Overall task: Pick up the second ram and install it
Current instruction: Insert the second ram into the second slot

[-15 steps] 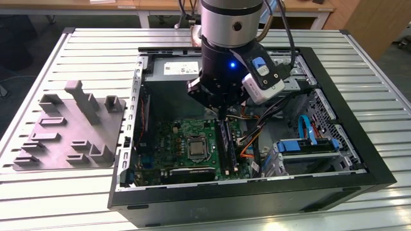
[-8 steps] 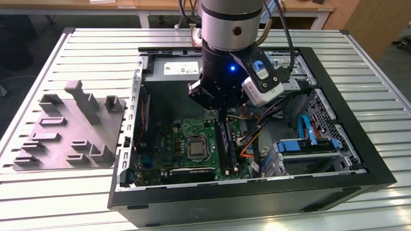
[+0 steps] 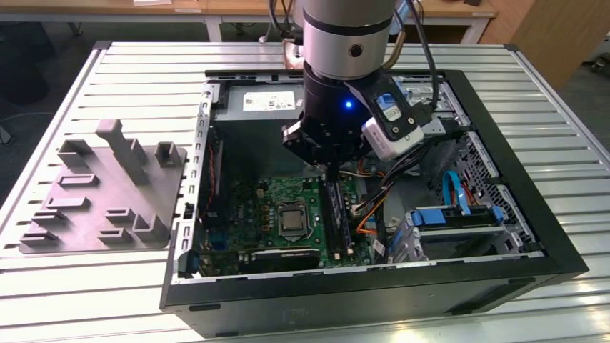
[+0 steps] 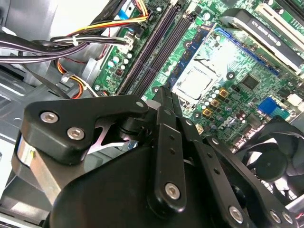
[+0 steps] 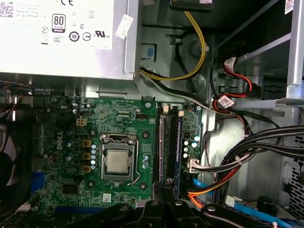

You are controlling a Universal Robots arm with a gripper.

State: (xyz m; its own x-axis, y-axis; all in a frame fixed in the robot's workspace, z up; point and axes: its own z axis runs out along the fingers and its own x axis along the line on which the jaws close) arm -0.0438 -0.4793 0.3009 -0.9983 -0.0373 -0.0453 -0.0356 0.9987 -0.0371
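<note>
My hand [image 4: 164, 95] hung inside the computer case [image 3: 519, 207], over the green motherboard [image 5: 118, 123]. It was pressed together, apparently pinching the second ram [image 5: 167, 190] edge-on, just above the memory slots [image 5: 164, 142].

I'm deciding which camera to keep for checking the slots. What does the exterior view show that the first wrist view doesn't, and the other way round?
The exterior view adds the grey fixture plate on the slatted table, at that view's left of the computer case. It also adds the arm and a blue drive caddy.

The first wrist view adds the yellow cable and the red and black wires beside the power supply.

Both show the green motherboard, the processor socket, the memory slots and the gripper over the board.
</note>
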